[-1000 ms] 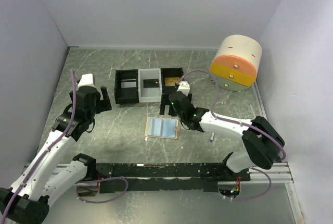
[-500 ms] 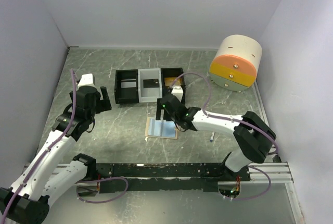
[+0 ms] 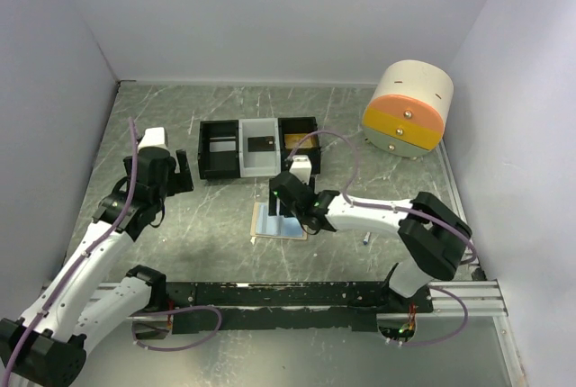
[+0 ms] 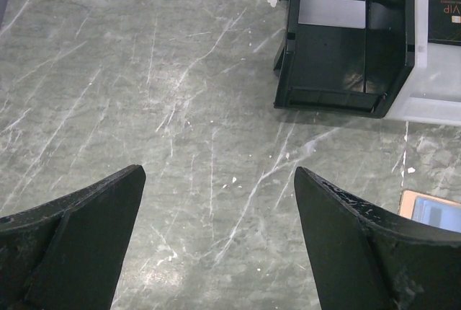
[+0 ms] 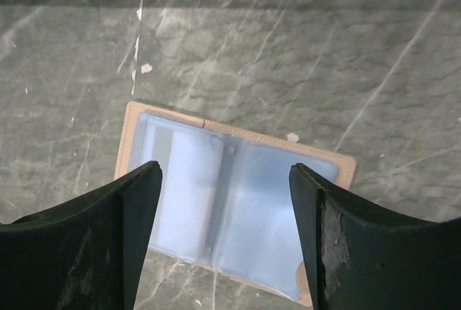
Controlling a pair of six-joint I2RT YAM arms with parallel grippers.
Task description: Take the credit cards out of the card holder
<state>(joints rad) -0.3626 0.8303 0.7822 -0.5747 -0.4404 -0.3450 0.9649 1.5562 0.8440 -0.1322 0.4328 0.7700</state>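
The card holder (image 5: 238, 202) lies spread open on the table, tan at the rim and pale blue inside. I cannot tell whether cards sit in its clear sleeves. My right gripper (image 5: 225, 173) hovers open right above it, one finger over each half, touching nothing. From above, the right gripper (image 3: 286, 202) hides part of the card holder (image 3: 266, 222). A dark card (image 3: 261, 144) lies in the tray's white middle compartment and a gold card (image 3: 295, 140) in its right one. My left gripper (image 4: 218, 173) stands open over bare table to the left (image 3: 180, 174).
The three-compartment black-and-white tray (image 3: 219, 171) stands behind the card holder; its left black bin (image 4: 346, 43) is near my left fingers. A cream, orange and yellow cylinder (image 3: 409, 108) is at the back right. A small metal bit (image 3: 366, 238) lies right of the holder.
My right gripper has moved a little toward the front over the open card holder, and its jaws have narrowed somewhat. The left arm has barely moved.
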